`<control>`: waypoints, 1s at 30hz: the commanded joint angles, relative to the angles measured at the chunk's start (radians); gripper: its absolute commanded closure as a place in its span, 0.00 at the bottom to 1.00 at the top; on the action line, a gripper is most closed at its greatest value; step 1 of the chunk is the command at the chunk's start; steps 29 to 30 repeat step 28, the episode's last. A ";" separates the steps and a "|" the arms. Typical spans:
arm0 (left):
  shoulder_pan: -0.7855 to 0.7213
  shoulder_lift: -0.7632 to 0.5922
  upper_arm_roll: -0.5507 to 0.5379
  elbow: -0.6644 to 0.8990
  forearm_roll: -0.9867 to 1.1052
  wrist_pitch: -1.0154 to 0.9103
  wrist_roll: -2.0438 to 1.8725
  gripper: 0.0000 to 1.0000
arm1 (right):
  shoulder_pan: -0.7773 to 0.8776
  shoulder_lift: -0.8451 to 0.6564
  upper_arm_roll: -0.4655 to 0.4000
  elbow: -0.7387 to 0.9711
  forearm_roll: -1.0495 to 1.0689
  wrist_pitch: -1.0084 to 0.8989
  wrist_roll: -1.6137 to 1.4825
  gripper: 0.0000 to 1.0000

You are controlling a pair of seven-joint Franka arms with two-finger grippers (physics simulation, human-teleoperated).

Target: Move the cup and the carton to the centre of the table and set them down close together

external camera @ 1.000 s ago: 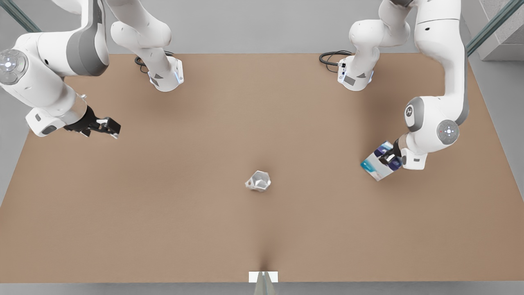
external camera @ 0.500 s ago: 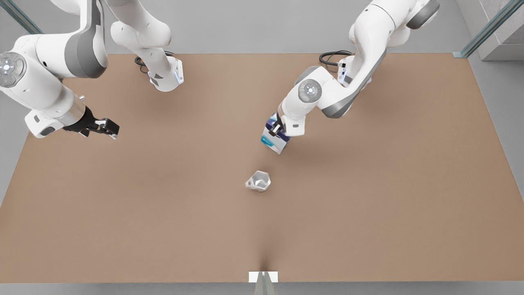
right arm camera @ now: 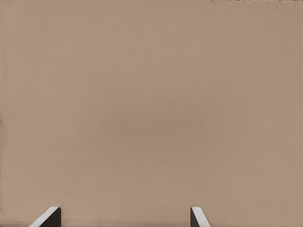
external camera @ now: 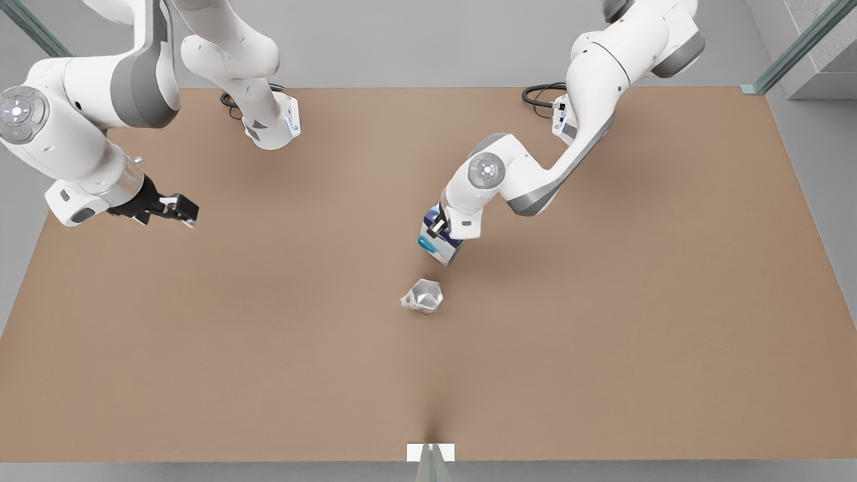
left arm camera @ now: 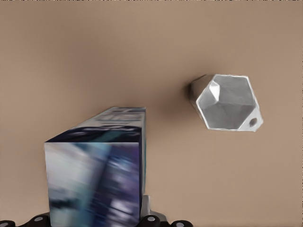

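We are noting the left gripper (external camera: 438, 226), clamped on the carton (external camera: 435, 241), has swung in from 3 o'clock; it is now nearing the cup (external camera: 423, 296) at 12 o'clock, leaving placement. The right gripper (external camera: 175, 210) is waiting at 9 o'clock, jaws apart.

Silvery-grey faceted cup (external camera: 423, 296), dark blue, white and teal carton (external camera: 438, 242), plain tan-brown table (external camera: 268, 335)

A black cable (external camera: 543, 94) lies coiled at the table's far edge, towards the front view's right. A second black cable (external camera: 231, 102) curls at the far edge on the left. A small white tab (external camera: 430, 452) sits at the near edge's middle.
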 commanded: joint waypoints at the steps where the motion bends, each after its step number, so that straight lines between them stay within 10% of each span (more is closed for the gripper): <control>1: 0.000 0.000 0.000 0.002 0.009 0.000 0.000 0.00 | -0.027 0.001 0.000 0.000 0.000 0.000 0.000 0.00; 10: 0.009 -0.004 0.000 0.193 0.102 -0.228 0.034 0.00 | -0.025 0.004 0.000 0.003 -0.002 0.000 0.000 0.00; 15: 0.396 -0.058 0.012 0.296 0.256 -0.479 1.305 0.00 | -0.028 0.004 0.000 0.006 -0.003 0.000 0.000 0.00; 16: 0.211 -0.179 0.382 0.298 0.054 -0.477 1.508 0.00 | -0.027 0.002 0.000 0.006 -0.003 0.000 -0.002 0.00; 18: 0.048 -0.264 0.594 0.296 -0.010 -0.477 1.534 0.00 | -0.027 0.004 0.000 0.006 -0.003 0.000 0.000 0.00; 30: 0.032 -0.277 0.620 0.290 -0.008 -0.479 1.530 0.00 | -0.016 0.005 0.000 0.009 -0.005 -0.002 -0.002 0.00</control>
